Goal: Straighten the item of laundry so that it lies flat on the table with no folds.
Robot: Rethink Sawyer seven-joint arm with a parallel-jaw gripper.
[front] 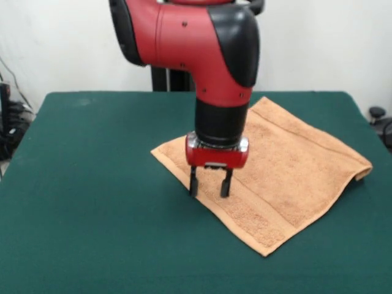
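The item of laundry (288,171) is an orange-tan terry towel lying right of centre on the green table (92,214), turned like a diamond. Its right corner is doubled over into a raised fold (361,170); a flat woven band runs along the near-left hem. My gripper (210,191) hangs from the red and black arm over the towel's left edge, its two dark fingers (193,184) pointing down and spread apart with nothing between them. The tips stand at or just above the hem; whether they touch the cloth I cannot tell. The arm hides part of the towel's far-left side.
A black object (376,113) stands off the table's right edge, and dark cables (9,122) hang off the left edge. A white wall rises behind the table.
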